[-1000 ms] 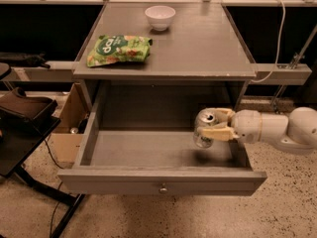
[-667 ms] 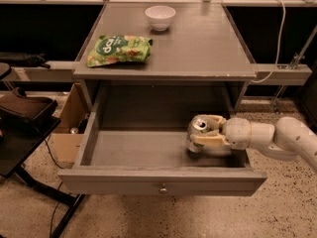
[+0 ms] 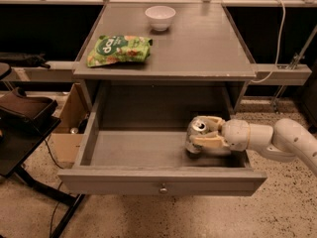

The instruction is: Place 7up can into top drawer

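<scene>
The top drawer (image 3: 158,181) is pulled fully out of the grey cabinet, its round metal knob (image 3: 162,189) at the front centre. The 7up can (image 3: 196,135), with a silver top and pale body, stands inside the drawer at its right side, on or just above the floor. My gripper (image 3: 207,134) reaches in from the right over the drawer's right wall, and its cream fingers (image 3: 210,143) are opening around the can.
On the cabinet top lie a flat green snack bag (image 3: 119,49) at the left and a white bowl (image 3: 160,17) at the back. A cardboard box (image 3: 68,124) and a black chair (image 3: 25,114) stand left of the drawer. A white cable (image 3: 277,43) hangs at the right.
My gripper has carried the can leftward and lower into the drawer, down towards its floor.
</scene>
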